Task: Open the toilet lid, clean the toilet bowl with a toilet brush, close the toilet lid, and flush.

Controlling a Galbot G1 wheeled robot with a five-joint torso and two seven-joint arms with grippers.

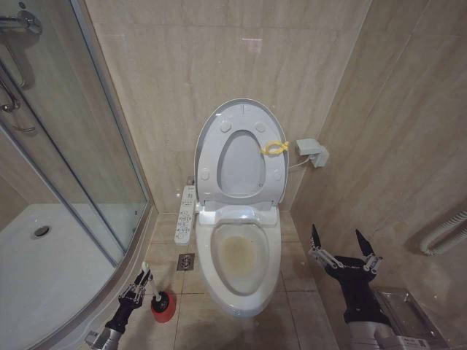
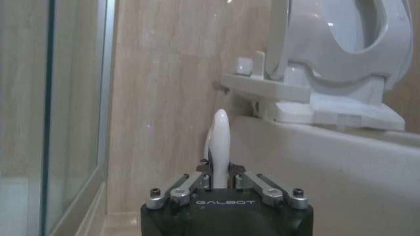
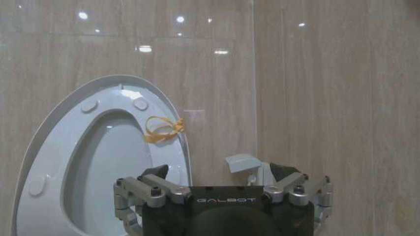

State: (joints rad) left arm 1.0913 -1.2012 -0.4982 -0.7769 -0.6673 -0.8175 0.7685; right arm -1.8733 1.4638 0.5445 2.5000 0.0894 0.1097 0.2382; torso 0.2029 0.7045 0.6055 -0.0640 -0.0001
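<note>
The toilet lid (image 1: 242,106) stands upright against the back wall, with the seat ring (image 1: 208,157) and its yellow tag raised against it. Below lies the toilet bowl (image 1: 241,251), stained yellowish-brown inside. Left of the bowl, low by the floor, my left gripper (image 1: 139,286) is shut on the white handle of the toilet brush (image 1: 147,274). The brush head is hidden in the red cup holder (image 1: 163,306). The left wrist view shows the handle (image 2: 219,135) upright in that gripper (image 2: 220,173), beside the bowl's side (image 2: 341,157). Right of the bowl my right gripper (image 1: 343,248) hangs open and empty. Seen from the right wrist, it (image 3: 220,173) faces the lid (image 3: 121,79).
A glass shower enclosure (image 1: 87,168) and white shower tray (image 1: 44,255) close off the left side. A control panel (image 1: 185,215) juts from the toilet's left, with a floor drain (image 1: 185,261) beneath. A wall box (image 1: 310,151) and a hose (image 1: 445,233) sit on the close right wall.
</note>
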